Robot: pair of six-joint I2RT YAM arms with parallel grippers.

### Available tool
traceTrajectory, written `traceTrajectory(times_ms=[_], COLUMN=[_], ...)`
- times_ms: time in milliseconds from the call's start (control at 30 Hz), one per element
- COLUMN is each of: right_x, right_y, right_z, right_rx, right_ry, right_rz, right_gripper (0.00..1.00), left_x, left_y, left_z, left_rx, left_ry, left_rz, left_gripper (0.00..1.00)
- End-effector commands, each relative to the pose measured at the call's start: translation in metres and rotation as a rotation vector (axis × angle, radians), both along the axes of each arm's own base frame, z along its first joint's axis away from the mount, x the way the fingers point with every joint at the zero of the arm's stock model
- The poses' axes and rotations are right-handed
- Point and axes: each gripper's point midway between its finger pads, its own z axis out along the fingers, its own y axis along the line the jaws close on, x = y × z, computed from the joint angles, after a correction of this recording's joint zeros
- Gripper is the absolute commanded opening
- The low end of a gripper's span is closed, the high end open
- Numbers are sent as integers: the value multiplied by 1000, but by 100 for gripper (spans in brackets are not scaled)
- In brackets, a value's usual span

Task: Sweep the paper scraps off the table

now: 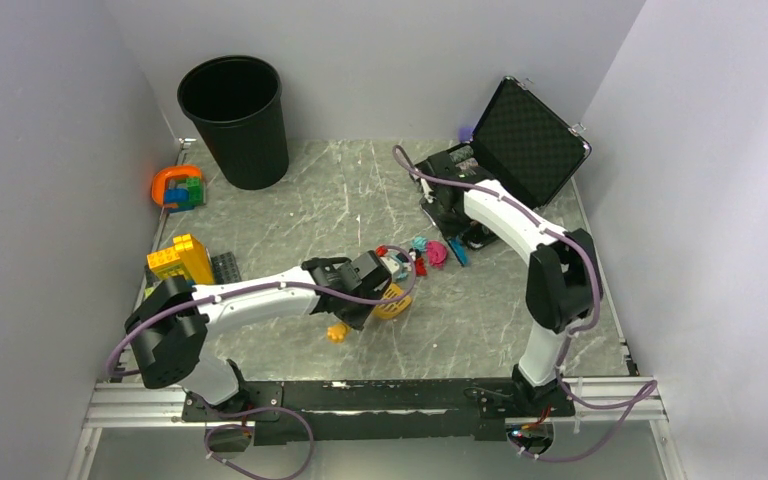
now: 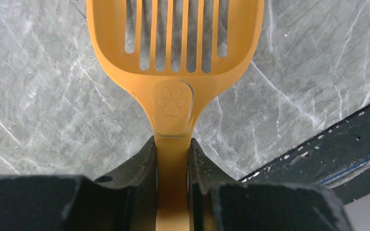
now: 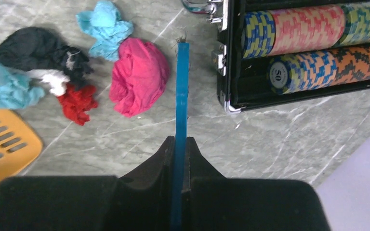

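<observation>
The paper scraps (image 1: 427, 251) lie in a small heap mid-table: a pink wad (image 3: 139, 77), teal wads (image 3: 105, 26), a dark one (image 3: 33, 48), a red one (image 3: 77, 103) and a white one (image 3: 53, 79). My right gripper (image 3: 179, 142) is shut on a thin blue brush (image 3: 181, 86), whose bristle tip sits just right of the pink wad. My left gripper (image 2: 172, 144) is shut on the handle of a yellow slotted scoop (image 2: 173, 96). The scoop (image 1: 392, 300) rests low over the table (image 1: 310, 200), just left of the heap, and its edge (image 3: 5, 144) shows in the right wrist view.
A black bin (image 1: 232, 120) stands at the back left. An open black case of poker chips (image 3: 294, 48) sits right of the brush, its lid up (image 1: 530, 140). Toy bricks (image 1: 180, 260) lie along the left edge. The end of the scoop's handle shows near the front.
</observation>
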Motion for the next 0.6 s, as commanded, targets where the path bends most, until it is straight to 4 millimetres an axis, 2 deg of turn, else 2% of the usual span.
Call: traceTrajectory(times_ms=[0,100,200,400,567], right_x=[25,35,43,46,38], right_y=[-10,-13,-6,25,53], right_z=[13,9,1,-21,-23], right_rx=[-99,-150,-152,-131,-77], right_ry=[-39,-48,-41,4,17], right_rz=[48,58,101,203,273], right_gripper=[0,0,0,0,0], left_x=[-1,-3,-3,6,11], left_y=[-1,1,4,14,16], left_z=[12,14,15,11,11], left_rx=[-7,-12,-14,20,26], left_ry=[42,62,71,77,74], left_rz=[20,21,31,52,47], left_gripper=[0,0,0,0,0])
